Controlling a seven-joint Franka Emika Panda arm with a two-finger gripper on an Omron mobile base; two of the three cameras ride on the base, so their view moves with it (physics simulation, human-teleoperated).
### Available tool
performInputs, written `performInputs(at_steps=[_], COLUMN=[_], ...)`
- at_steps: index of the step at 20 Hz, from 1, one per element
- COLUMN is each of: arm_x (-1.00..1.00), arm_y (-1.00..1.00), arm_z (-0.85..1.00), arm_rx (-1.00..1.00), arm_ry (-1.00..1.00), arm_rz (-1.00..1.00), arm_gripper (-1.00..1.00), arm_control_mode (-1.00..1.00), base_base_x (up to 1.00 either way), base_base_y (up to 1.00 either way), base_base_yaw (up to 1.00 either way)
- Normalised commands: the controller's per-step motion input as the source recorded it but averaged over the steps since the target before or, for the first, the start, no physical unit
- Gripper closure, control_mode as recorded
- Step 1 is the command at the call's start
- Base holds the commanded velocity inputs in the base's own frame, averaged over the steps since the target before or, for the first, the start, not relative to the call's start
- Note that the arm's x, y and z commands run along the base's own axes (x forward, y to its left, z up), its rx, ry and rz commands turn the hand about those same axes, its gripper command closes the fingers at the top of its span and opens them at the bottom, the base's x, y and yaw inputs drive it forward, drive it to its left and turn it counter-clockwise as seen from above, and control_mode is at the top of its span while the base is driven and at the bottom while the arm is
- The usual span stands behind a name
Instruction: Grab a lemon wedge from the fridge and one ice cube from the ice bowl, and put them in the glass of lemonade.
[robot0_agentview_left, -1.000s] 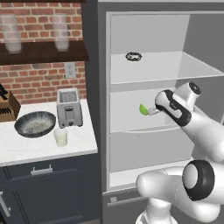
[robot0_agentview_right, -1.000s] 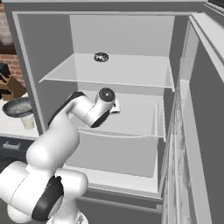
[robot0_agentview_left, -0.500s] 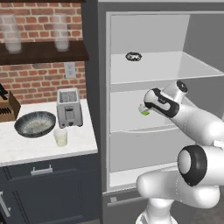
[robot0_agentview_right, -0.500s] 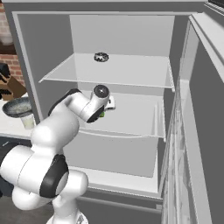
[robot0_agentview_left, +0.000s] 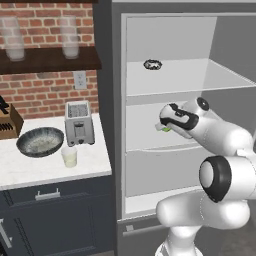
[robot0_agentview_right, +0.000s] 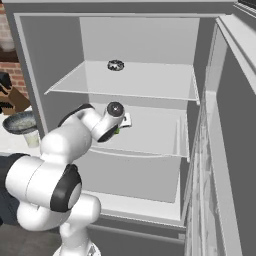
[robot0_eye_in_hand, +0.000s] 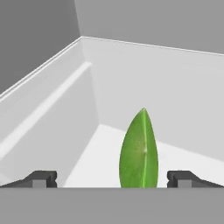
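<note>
The hand (robot0_eye_in_hand: 112, 179) stands wide open inside the fridge (robot0_agentview_left: 165, 45), its left fingertip (robot0_eye_in_hand: 41, 178) well clear of the lemon wedge (robot0_eye_in_hand: 139, 151). The wedge stands between the fingertips, nearer the right one. Judged best: centre first, then close gently.

This is a home kitchen: a brick wall (robot0_agentview_left: 45, 92) behind a white counter (robot0_agentview_left: 30, 167) carrying a toaster (robot0_agentview_left: 79, 122) and knife block (robot0_agentview_left: 9, 124), dark cabinets (robot0_agentview_left: 50, 215) below, an open fridge (robot0_agentview_left: 170, 75) alongside.
</note>
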Motion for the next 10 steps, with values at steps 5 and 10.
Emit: performInputs(at_steps=[5,10], arm_x=[0.21,0.14], arm_y=[0.0,-0.01], arm_z=[0.0,0.04], arm_rx=[0.0,0.0], arm_ry=[-0.01,0.01], arm_rz=[0.0,0.0], arm_gripper=[-1.0,-1.0], arm_control_mode=[-1.0,-1.0], base_base_x=[0.0,0.0], base_base_y=[0.0,0.0], base_base_yaw=[0.0,0.0])
